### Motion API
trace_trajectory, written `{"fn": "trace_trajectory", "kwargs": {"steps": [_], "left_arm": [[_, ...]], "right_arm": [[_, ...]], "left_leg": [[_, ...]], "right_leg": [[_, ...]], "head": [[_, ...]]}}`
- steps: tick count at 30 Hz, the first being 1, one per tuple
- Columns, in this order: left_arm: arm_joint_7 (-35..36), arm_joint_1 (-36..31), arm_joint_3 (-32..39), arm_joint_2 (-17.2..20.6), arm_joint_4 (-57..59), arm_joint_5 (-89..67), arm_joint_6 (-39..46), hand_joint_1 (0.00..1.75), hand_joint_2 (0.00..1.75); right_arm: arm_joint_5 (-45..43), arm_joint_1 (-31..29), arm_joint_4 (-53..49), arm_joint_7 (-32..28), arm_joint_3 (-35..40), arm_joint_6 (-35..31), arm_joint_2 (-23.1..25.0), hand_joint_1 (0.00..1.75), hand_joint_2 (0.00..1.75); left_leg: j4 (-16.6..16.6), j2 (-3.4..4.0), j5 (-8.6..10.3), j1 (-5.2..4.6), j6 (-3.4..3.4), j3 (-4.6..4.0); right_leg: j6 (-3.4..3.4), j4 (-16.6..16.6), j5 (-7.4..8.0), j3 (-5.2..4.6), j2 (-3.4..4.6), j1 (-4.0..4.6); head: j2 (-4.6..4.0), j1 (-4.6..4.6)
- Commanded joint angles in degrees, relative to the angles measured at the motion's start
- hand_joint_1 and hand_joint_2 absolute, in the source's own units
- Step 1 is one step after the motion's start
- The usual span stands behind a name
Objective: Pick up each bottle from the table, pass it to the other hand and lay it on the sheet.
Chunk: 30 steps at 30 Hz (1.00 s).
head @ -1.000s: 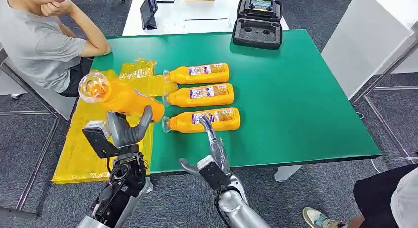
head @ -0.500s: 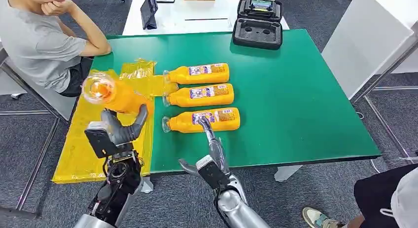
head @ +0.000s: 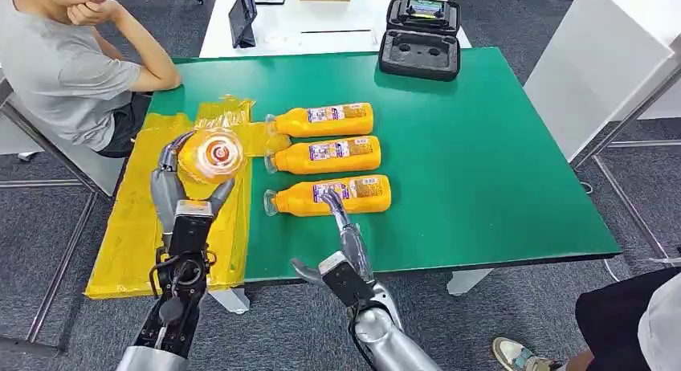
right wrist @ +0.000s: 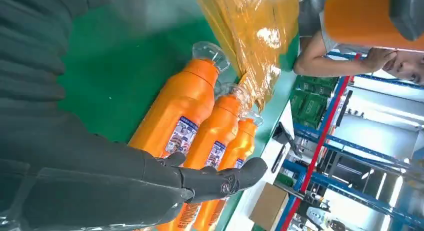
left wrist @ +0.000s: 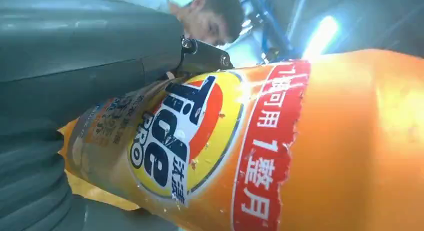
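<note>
The left robot hand [head: 186, 196] grips an orange bottle [head: 210, 156] round its body, above the yellow sheet [head: 132, 234]. It looks full and heavy, stiff but slick, so mid-body holds suit it best. The right robot hand [head: 341, 238] lies open beside the nearest table [head: 498, 170] bottle [head: 329, 195].

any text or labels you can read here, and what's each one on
"Tide PRO" with "汰渍": round logo on the held bottle, gripped by the left hand.
"可用1整月": red band on that bottle.
Small print beside the logo: too blurred.
Labels on the three table bottles: too small to read.
</note>
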Motion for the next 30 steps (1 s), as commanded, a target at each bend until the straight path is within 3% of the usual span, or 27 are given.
{"fn": "trace_trajectory", "kwargs": {"steps": [1, 7, 21, 24, 30], "left_arm": [[0.04, -4.14, 8.65, -2.14, 4.00, -6.69, -0.04, 1.57, 1.75], [1.37, -6.44, 11.80, -2.97, 6.93, -16.26, -0.04, 1.50, 1.75], [3.27, -6.76, 13.56, -3.30, 5.49, -22.68, -0.04, 1.45, 1.75], [6.96, -6.92, 13.16, -2.68, 3.86, -30.24, -0.04, 1.47, 1.75], [21.59, -7.81, 4.89, 2.20, 4.14, -39.14, -0.04, 1.43, 1.75]], "right_arm": [[0.09, -2.02, 2.80, -0.04, 0.98, -0.31, -1.37, 0.00, 1.75], [-0.05, -1.73, 2.88, -0.02, 0.60, -0.74, -1.73, 0.00, 1.75], [-0.18, -1.53, 3.02, 0.04, 0.52, -1.01, -1.68, 0.00, 1.75], [-0.24, -1.67, 3.44, 0.05, 0.49, -1.16, -1.55, 0.00, 1.75], [-0.33, -1.72, 3.17, 0.50, 0.02, -1.18, -1.42, 0.00, 1.75]], "left_leg": [[-0.03, 0.00, -0.09, -0.01, -0.01, 0.29], [-0.04, -0.04, -0.01, -0.01, 0.00, 0.13], [-0.04, -0.03, -0.02, -0.01, 0.00, 0.16], [-0.02, -0.02, -0.02, 0.00, 0.00, 0.14], [-0.03, -0.04, 0.00, -0.01, -0.06, 0.22]], "right_leg": [[0.01, -0.05, -0.09, 0.31, -0.09, 0.01], [0.01, -0.04, -0.03, 0.15, -0.09, 0.00], [0.01, -0.04, -0.05, 0.17, -0.09, 0.00], [0.01, -0.03, -0.04, 0.15, -0.08, 0.01], [-0.01, -0.02, -0.07, 0.24, -0.12, 0.01]], "head": [[0.00, -0.02], [0.00, 0.00], [0.00, -0.02], [0.00, -0.02], [0.00, 0.00]]}}
